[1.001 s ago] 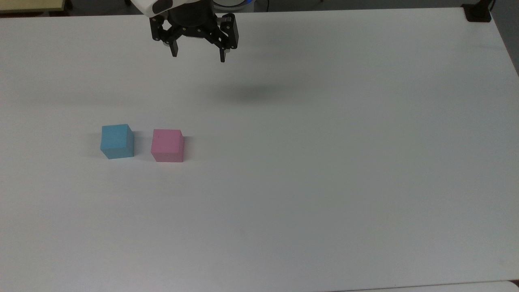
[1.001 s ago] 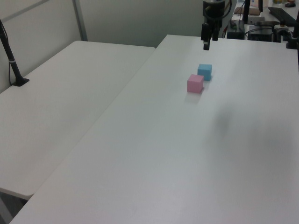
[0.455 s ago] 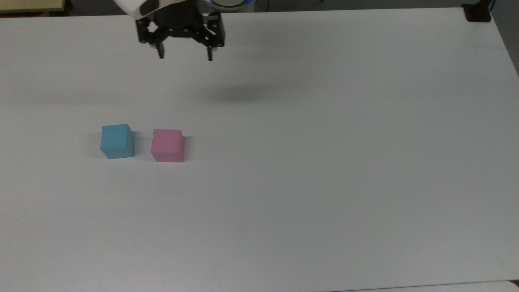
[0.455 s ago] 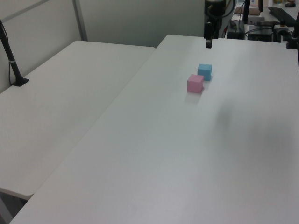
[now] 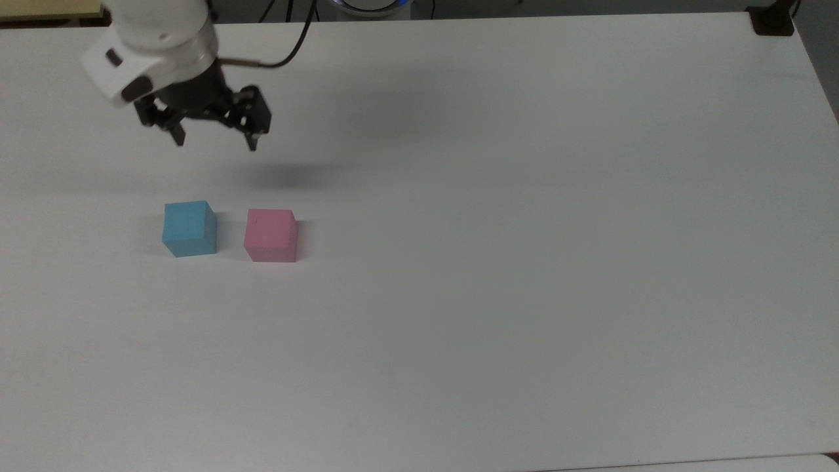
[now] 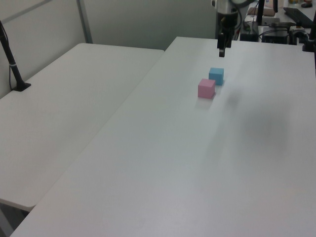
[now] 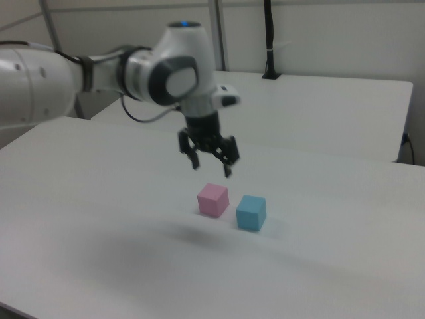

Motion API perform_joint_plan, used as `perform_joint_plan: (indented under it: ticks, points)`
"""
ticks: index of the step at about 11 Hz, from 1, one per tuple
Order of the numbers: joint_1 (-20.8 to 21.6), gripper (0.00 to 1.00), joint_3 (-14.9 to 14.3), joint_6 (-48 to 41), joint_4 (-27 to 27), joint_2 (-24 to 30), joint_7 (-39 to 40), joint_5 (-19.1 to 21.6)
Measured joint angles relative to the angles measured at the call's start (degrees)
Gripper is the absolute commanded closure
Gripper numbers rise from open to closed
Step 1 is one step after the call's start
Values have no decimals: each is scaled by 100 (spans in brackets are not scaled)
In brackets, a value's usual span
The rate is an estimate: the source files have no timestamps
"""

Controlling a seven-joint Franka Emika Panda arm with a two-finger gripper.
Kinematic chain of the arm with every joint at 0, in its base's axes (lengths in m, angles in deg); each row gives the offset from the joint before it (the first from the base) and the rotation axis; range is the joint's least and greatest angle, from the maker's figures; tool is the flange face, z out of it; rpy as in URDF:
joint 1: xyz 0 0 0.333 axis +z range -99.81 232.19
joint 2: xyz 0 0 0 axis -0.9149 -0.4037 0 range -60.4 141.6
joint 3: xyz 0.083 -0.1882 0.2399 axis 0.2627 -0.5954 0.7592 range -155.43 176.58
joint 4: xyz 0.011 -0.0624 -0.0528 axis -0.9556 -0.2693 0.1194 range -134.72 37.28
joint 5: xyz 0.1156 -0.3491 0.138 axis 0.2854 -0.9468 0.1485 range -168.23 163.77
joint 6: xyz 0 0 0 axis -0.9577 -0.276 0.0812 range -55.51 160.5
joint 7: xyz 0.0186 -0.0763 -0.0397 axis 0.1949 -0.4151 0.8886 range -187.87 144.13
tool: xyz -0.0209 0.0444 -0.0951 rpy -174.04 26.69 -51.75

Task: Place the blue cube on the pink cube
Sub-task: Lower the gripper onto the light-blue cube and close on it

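Note:
The blue cube (image 5: 189, 227) (image 6: 216, 75) (image 7: 251, 212) sits on the white table, just to the top view's left of the pink cube (image 5: 271, 235) (image 6: 206, 88) (image 7: 213, 199); a narrow gap separates them. My gripper (image 5: 215, 141) (image 6: 222, 51) (image 7: 212, 165) hangs open in the air above the table, empty, beyond both cubes toward the top view's upper left. Its fingers point down. Its shadow (image 5: 288, 174) falls on the table behind the pink cube.
The white table (image 5: 524, 262) stretches wide to the top view's right and front. A second white table (image 6: 64, 113) adjoins it in the left view, with a black post (image 6: 12, 64) clamped at its edge. A black mount (image 5: 772, 19) sits at the top view's upper right corner.
My gripper has swung to the top view's left and lower down, from the back edge near the middle toward the cubes. It stays open. The cubes have not moved.

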Motion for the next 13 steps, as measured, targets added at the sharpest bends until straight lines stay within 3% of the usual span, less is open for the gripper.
perform_joint_plan:
  ticks: [4, 7, 9, 10, 13]
  points:
    - [-526, 0, -10, 911, -11, -837, 457, -56]
    - [-567, 3, -10, 1432, -8, -1243, 526, -119]
    - [-555, 65, -4, 1714, -6, -1400, 524, -119]
    - [-554, 77, 2, 1796, -4, -1431, 522, -119]
    - [-552, 80, 10, 1846, 52, -1436, 519, -118]
